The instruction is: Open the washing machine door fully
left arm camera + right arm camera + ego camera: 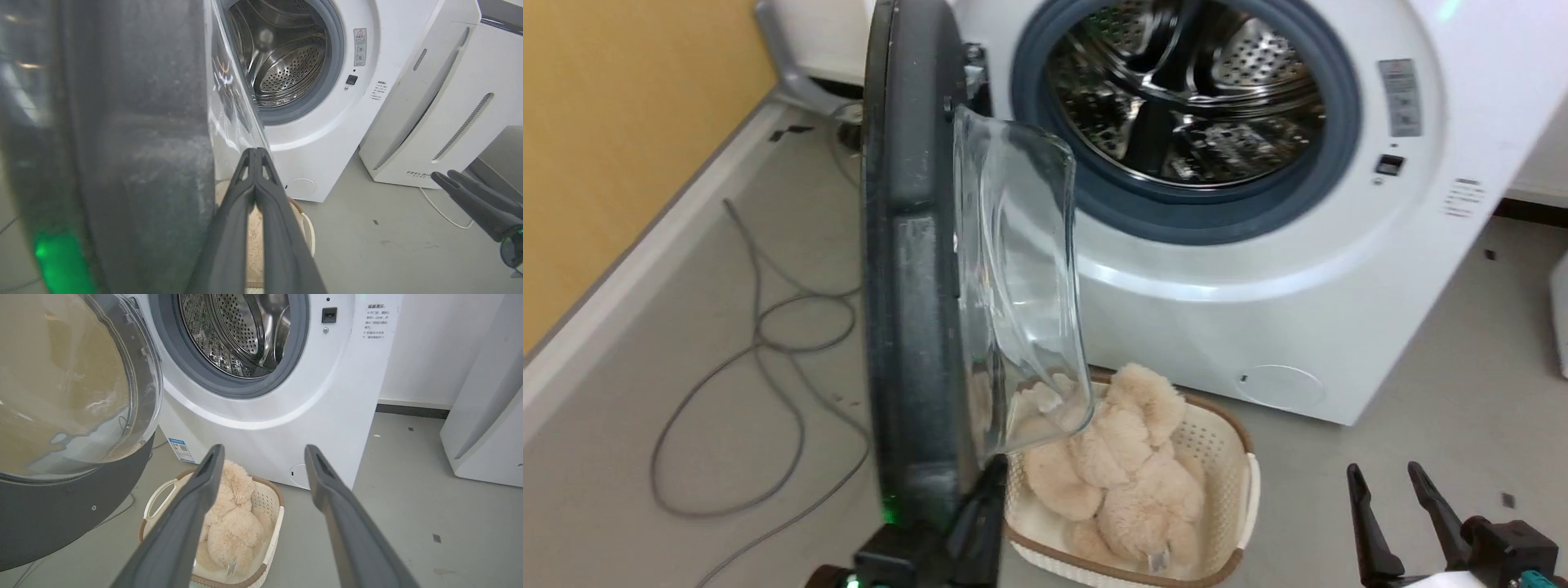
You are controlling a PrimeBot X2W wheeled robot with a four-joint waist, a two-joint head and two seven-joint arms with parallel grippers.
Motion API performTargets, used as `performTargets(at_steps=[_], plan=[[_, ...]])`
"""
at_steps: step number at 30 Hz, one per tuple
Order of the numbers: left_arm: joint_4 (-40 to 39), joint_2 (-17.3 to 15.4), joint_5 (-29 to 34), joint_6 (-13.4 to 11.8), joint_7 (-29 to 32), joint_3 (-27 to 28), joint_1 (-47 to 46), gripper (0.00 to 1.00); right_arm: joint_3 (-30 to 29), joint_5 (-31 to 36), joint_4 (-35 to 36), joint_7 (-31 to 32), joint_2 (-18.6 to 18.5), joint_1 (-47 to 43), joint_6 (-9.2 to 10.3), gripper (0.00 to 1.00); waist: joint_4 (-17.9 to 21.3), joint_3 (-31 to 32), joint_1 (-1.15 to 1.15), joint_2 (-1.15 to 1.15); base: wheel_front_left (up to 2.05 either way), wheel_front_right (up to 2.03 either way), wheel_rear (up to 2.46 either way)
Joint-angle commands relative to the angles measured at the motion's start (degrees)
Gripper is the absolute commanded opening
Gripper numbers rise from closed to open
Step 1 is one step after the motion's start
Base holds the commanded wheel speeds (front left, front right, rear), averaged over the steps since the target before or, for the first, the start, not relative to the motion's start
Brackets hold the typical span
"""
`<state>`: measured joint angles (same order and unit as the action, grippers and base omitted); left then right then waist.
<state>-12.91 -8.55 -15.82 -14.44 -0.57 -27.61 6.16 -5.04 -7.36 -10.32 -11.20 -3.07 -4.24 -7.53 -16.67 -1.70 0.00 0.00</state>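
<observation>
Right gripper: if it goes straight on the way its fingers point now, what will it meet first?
Probably the washing machine, its white front below the drum mouth: the open right gripper frames that spot. The basket seems lower; depth is unclear.

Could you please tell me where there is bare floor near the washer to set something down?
Bare floor lies right of the basket, between the washer and the right hand. Left of the door, cables loop over the floor. Below the door it is crowded with the basket and the left hand.
</observation>
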Motion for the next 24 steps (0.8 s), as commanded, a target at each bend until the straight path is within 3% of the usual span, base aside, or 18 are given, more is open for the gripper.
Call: performTargets(at_steps=[1,12,24], plan=[[-0.21,-0.75,0.24,-0.76,-0.54,1.12,0.86,0.00,-0.27,0.26,0.40,-0.05,0.19,-0.41,0.04,1.00,-1.42,-0.46,0.00,0.00,0.00,0.00,0.00],[0.71,-3.16,-0.51,-4.22,-3.97,7.46,3.24,0.00,-1.10,0.65,1.30,0.56,0.19,-0.12,0.04,1.00,-6.01,-1.41,0.00,0.00,0.00,0.00,0.00],[10.60,-8.51,-5.57,-3.61,-10.49,19.80,-1.91,0.00,-0.86,0.47,2.31,1.26,0.19,0.50,0.04,1.00,-4.71,-2.48,0.00,0.00,0.00,0.00,0.00]])
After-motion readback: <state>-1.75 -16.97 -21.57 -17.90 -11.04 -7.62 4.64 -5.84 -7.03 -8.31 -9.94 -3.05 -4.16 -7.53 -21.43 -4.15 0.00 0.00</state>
